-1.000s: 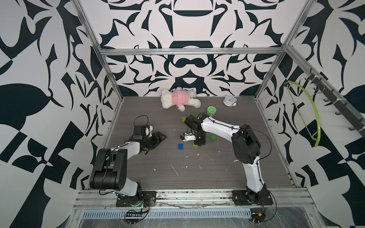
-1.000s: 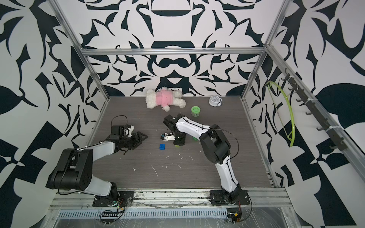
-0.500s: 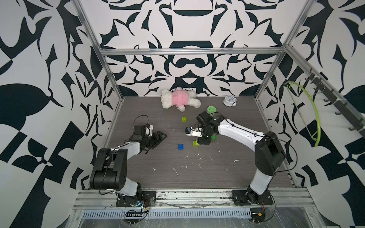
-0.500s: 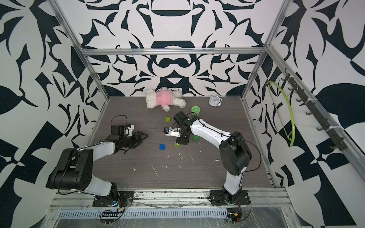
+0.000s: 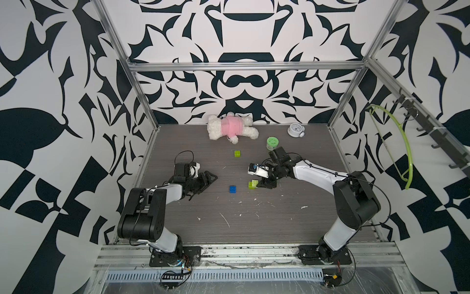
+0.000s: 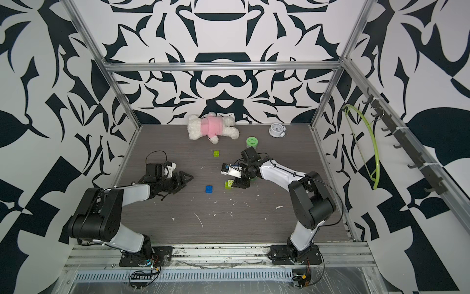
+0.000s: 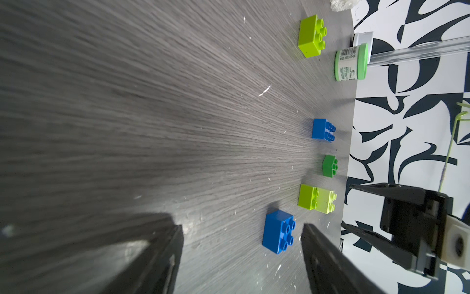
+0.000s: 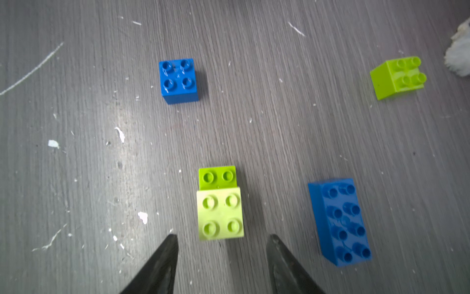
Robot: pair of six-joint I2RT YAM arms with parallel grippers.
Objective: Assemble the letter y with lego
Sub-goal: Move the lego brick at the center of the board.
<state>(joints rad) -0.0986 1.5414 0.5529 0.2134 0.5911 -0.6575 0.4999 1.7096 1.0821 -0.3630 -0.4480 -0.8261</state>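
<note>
lego brick in pale yellow (image 8: 220, 213) is touching a lime green brick (image 8: 217, 177), just ahead of the right gripper (image 8: 223, 236), jaws parted and empty; left gripper (image 7: 241, 226) is gaping too.

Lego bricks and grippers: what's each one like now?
pale yellow brick: stacked offset on lime green brick
small blue brick: loose, studs up
wide blue brick: loose, studs up
other lime green brick: loose
dark green brick: loose
left gripper: open, empty
right gripper: open, empty

Bricks noted: small blue (image 8: 179, 80), wide blue (image 8: 340, 221), lime green (image 8: 396, 76), pale yellow (image 8: 220, 213), dark green (image 7: 329, 166). Tabletop (image 8: 279, 127) grey, wood-grained. Walls (image 5: 50, 76) patterned black-white.
</note>
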